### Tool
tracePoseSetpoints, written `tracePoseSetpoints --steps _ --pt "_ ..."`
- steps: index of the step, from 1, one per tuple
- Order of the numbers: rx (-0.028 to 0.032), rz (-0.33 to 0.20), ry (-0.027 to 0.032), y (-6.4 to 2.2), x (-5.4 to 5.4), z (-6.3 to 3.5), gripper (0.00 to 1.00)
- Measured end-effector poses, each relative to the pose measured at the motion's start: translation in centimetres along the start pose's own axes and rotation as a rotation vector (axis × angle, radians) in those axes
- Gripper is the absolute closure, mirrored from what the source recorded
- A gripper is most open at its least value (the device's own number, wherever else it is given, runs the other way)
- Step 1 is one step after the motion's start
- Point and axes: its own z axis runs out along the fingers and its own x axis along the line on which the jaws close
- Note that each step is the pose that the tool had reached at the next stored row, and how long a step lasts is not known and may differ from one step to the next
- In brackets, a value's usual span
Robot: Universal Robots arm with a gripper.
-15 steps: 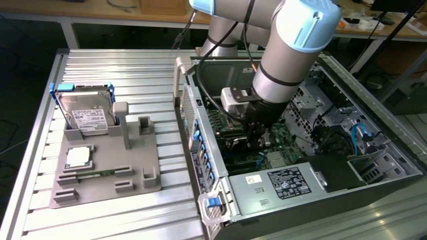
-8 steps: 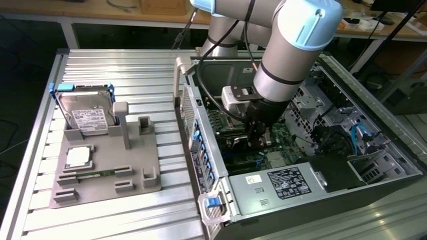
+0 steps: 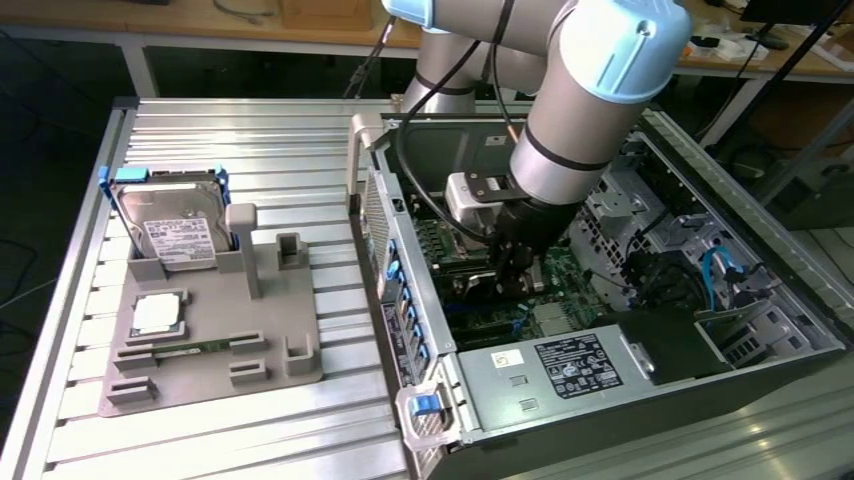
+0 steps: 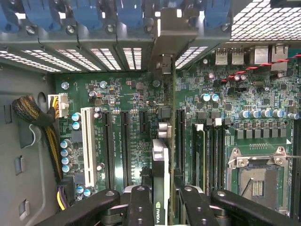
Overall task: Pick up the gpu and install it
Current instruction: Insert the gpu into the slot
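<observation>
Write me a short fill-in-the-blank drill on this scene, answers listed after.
1. The gripper holds the gpu edge-on above the ____.
2. In the exterior view the arm reaches down into the open computer ____.
3. On the grey holder outside the case, the hard drive stands at the exterior view's ____ side.

Missing words: motherboard; case; left

The open computer case (image 3: pixel 601 330) lies on the table (image 3: pixel 267 140) at the exterior view's right, with a fixture tray (image 3: pixel 214 340) at its left. A hard drive (image 3: pixel 167 225) stands on that tray. Inside the case, the gpu (image 4: pixel 161 169) sits edge-on over the motherboard (image 4: pixel 136 117), between the gripper (image 4: pixel 161 207) fingers.
</observation>
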Motion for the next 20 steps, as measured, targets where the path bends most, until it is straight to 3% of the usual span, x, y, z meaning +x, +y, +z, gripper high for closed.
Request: tracePoseSetpoints --steps 20 --pt "-0.0006 0.0 -0.0017 -0.23 -0.02 -0.37 0.73"
